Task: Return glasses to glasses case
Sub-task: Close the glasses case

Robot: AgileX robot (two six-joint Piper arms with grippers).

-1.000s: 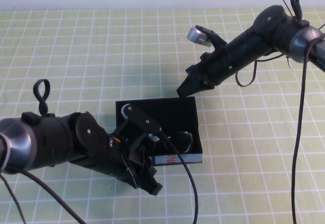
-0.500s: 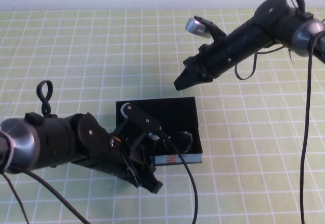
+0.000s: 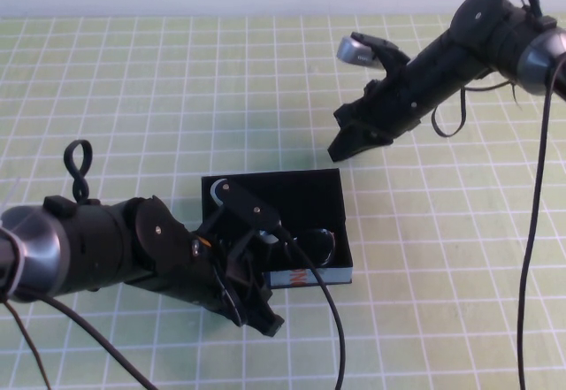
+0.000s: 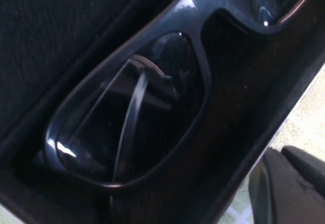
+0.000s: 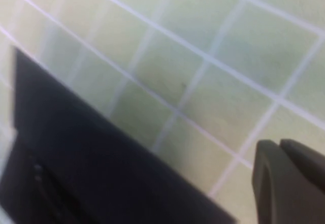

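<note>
Inside the glasses case [image 3: 305,202] at the tabletop [image 3: 159,98] centre, your glasses [image 4: 152,97] already lie, long axis left-right along the near wall; only closing the lid looks left. Your left tool [image 3: 256,315] hovers at the case's near-left edge, the right tool [image 3: 343,149] just beyond its far-right corner, both pinched closed and empty.

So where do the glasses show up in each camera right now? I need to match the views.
High view: the glasses lie inside the glasses case, in its near part, partly hidden by the left gripper.
Left wrist view: the glasses fill the picture, one lens central, resting in the case.
Right wrist view: not in it; only a case edge and the raised right gripper.
Shared landmark: the black case.
</note>
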